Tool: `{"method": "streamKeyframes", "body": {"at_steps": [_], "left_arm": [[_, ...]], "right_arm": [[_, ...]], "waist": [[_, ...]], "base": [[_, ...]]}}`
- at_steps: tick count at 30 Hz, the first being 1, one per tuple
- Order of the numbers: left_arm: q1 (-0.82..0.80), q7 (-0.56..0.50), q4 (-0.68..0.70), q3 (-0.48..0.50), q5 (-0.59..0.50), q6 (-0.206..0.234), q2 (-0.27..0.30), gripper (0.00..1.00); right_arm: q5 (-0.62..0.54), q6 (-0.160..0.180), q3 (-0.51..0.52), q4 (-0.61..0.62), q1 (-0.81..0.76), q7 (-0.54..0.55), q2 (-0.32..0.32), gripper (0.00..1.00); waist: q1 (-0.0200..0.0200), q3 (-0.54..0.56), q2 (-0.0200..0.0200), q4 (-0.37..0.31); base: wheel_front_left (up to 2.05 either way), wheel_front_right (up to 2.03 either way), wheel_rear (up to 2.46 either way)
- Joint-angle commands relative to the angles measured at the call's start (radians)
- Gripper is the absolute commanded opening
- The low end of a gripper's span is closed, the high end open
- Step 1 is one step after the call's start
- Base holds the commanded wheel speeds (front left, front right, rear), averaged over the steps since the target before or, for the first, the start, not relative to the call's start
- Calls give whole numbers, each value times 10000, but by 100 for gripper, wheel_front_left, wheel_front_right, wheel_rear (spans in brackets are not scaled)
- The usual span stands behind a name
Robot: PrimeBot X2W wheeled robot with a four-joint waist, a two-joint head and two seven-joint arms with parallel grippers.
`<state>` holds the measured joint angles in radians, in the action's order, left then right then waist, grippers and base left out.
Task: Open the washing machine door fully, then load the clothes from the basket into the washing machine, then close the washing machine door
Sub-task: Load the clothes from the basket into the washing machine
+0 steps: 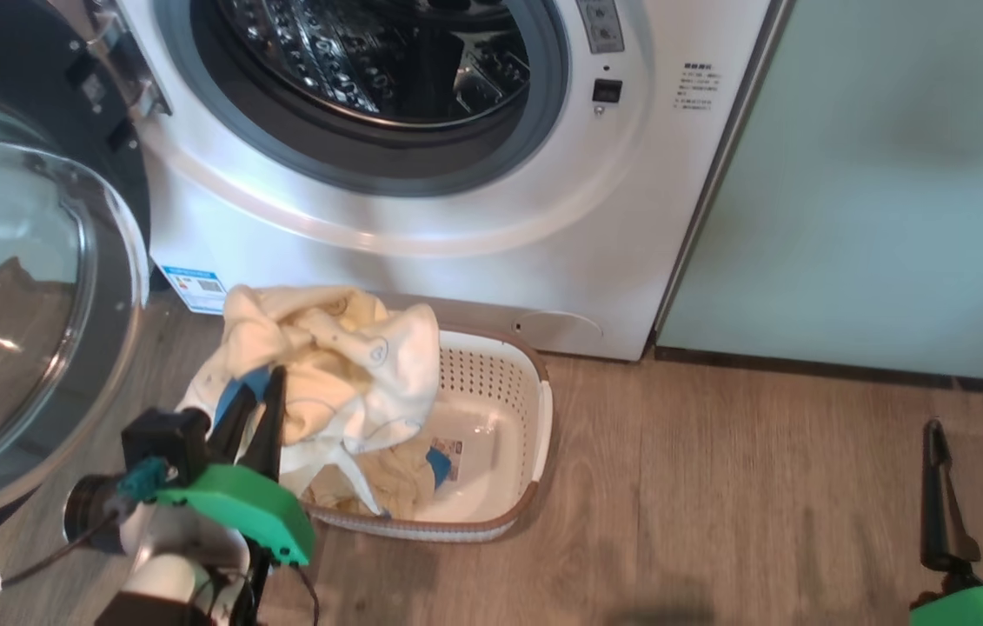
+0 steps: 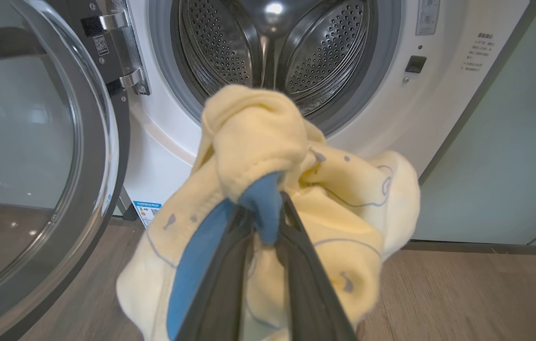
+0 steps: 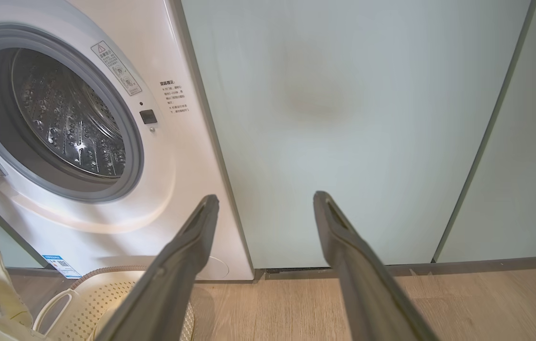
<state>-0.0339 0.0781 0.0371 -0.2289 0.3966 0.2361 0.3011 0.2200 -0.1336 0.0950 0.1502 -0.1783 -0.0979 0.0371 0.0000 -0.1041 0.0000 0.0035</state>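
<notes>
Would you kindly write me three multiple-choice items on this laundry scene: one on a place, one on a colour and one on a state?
1. Where is the basket?
A) on the floor before the washing machine
B) on a table
C) on a shelf

2. What colour is the trim of the clothes held in the left gripper?
A) red
B) blue
C) black

3. How is the washing machine door?
A) shut
B) swung open
C) taken off

Answers:
1 A: it sits on the wood boards just below the machine's front.
2 B: a blue strip shows between the jaws.
3 B: it stands aside at the left, leaving the machine's mouth uncovered.
</notes>
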Motion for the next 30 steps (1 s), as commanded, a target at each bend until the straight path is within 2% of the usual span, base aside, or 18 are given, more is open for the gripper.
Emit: {"method": "streamKeyframes", "body": {"at_steps": [1, 11, 19, 22, 30], "left_arm": [[-799, 57, 263, 440, 75, -22, 235, 0], [-2183, -63, -219, 509, 111, -226, 431, 0], [-4207, -436, -922, 919, 225, -304, 830, 0], [-5320, -751, -1316, 1115, 262, -323, 1104, 0], [-7577, -2009, -2579, 1355, 583, -729, 1892, 0]], "right_arm": [[61, 29, -237, 333, 370, -124, 133, 100], [132, 29, -416, 260, 941, -362, 132, 100], [370, 29, -519, 109, 1742, -825, 132, 100], [498, 29, -531, 6, 2101, -1072, 132, 100], [799, 29, -784, -417, 2657, -1440, 132, 100]], "waist": [[0, -161, 0, -104], [0, -1560, 0, -758], [0, -3463, 0, -1432], [0, -4230, 0, -1684], [0, -5287, 0, -2190]], "base": [[0, 0, 0], [0, 0, 0], [0, 0, 0], [0, 0, 0], [0, 0, 0]]}}
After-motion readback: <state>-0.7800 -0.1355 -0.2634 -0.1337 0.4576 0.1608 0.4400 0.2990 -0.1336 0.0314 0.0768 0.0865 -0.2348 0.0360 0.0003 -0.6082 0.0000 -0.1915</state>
